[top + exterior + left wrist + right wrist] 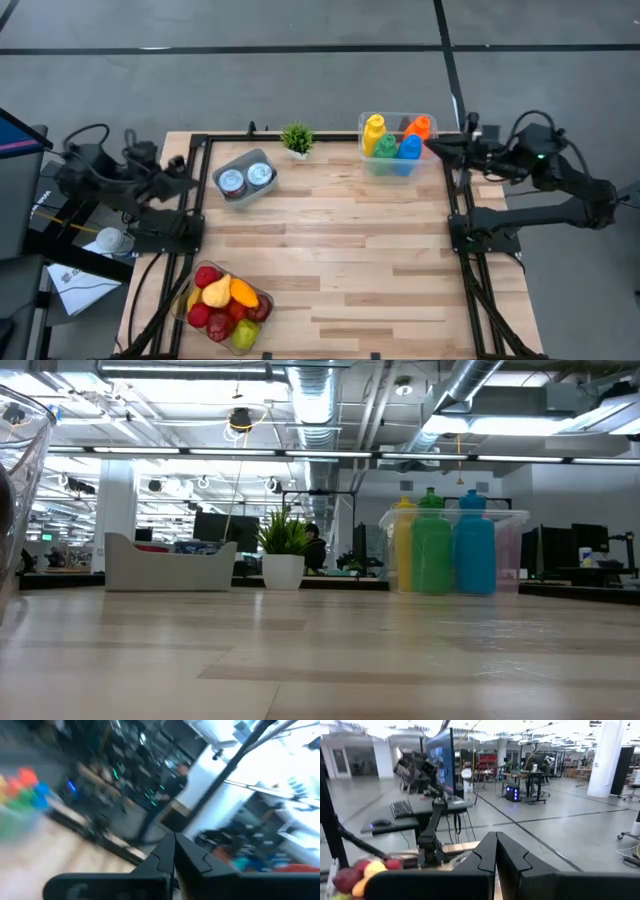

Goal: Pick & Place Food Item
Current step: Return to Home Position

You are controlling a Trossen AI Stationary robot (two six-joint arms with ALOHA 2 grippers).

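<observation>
Two arms: folded at the table's (pixel 340 250) left and right edges.
Left gripper (pixel 173 840): clenched, empty.
Right gripper (pixel 496 839): clenched, empty.
Fruit (pixel 225 298): piled in the clear bin (pixel 267 300) — near left corner.
Bottle bin (pixel 398 165): far right — untouched.

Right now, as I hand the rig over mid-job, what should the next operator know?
Left pincer: shut, empty, by the table's left edge.
Right pincer: shut, empty, by the right edge, near the bottle bin.
Things: the fruit, red, yellow, orange and green pieces, is piled in the transparent bin at the table's front left corner.
Done: no fruit shows outside that bin.
Left: probably nothing to pick; just confirm that both arms are settled at home.
</observation>
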